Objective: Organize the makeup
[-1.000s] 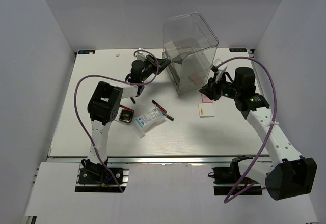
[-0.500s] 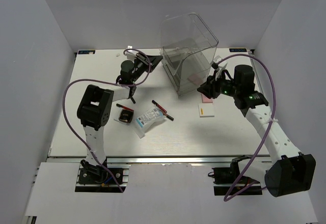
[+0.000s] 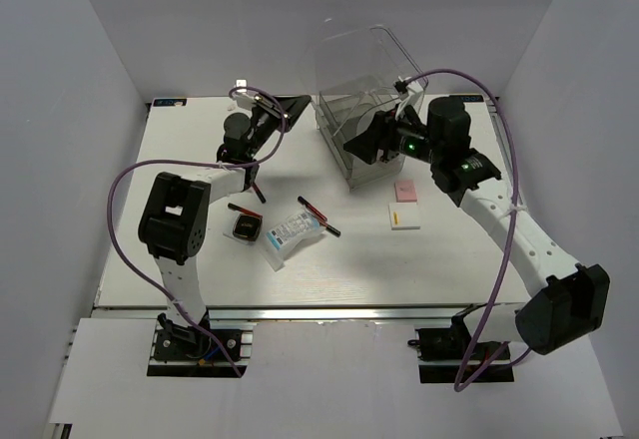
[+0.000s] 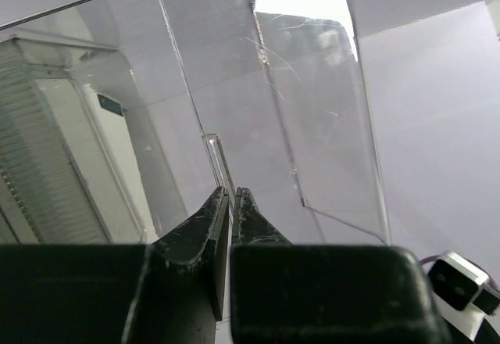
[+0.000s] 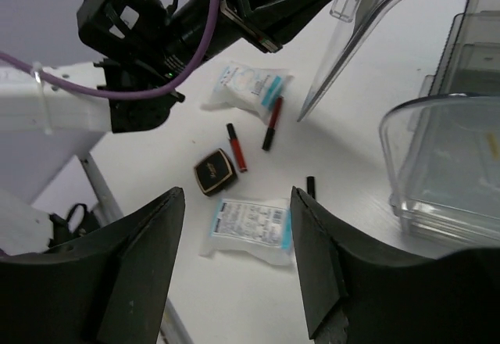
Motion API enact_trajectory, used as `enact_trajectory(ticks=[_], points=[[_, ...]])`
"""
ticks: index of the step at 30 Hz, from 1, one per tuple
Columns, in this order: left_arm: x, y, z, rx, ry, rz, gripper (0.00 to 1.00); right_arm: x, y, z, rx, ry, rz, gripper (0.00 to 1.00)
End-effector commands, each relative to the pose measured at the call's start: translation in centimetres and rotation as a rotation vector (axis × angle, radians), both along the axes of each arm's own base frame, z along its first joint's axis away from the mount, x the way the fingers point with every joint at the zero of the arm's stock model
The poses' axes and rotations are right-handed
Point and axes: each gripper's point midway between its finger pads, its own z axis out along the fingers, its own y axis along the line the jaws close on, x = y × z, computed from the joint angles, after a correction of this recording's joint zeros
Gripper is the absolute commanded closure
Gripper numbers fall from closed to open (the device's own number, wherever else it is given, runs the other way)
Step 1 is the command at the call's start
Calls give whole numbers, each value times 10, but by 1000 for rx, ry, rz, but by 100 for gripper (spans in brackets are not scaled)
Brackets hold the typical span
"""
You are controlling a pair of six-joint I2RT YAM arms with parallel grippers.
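The left pincer (image 4: 231, 191) is clenched on a thin edge of the tall clear plastic case (image 3: 371, 80). In the overhead view the case stands upright on the white table (image 3: 160, 259). The right pincer (image 5: 234, 281) hangs released and empty just in front of the case's open side.

All the makeup I can see lies loose on the table. The black square compact with a bronze centre (image 3: 245, 226), the white blue-printed packet (image 3: 293, 229) and the thin black-and-red pencils (image 3: 319, 216) are grouped left of centre. The pink square (image 3: 405, 191) and the white flat box (image 3: 402, 218) sit to the right, near the case.

The main risk is the left grip. It is a narrow pinch on smooth, slippery plastic, so the edge could slide out and the lid fall shut. Tipping the case could let the clear inner trays (image 5: 445, 156) slide out. The right arm is crowded against the case, so a careless reach could knock it, and the two arms are close enough to clash.
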Motion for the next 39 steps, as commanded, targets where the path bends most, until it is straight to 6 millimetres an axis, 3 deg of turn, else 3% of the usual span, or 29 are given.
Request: enact_trajectory(ticks=[1, 7, 16, 23, 30, 39], points=[[-26, 2, 78, -63, -181, -28, 100, 9, 15, 30, 137, 64, -74, 38], [-28, 5, 95, -80, -208, -23, 100, 24, 29, 32, 168, 122, -134, 43], [-33, 6, 112, -100, -241, -31, 100, 44, 38, 17, 168, 191, -197, 46], [-32, 6, 112, -95, -237, -32, 100, 58, 48, 36, 202, 88, -235, 51], [-33, 6, 112, -95, -234, -33, 100, 53, 64, 48, 269, 32, -246, 63], [-34, 7, 116, -101, -242, -31, 100, 74, 57, 46, 260, -12, -366, 70]])
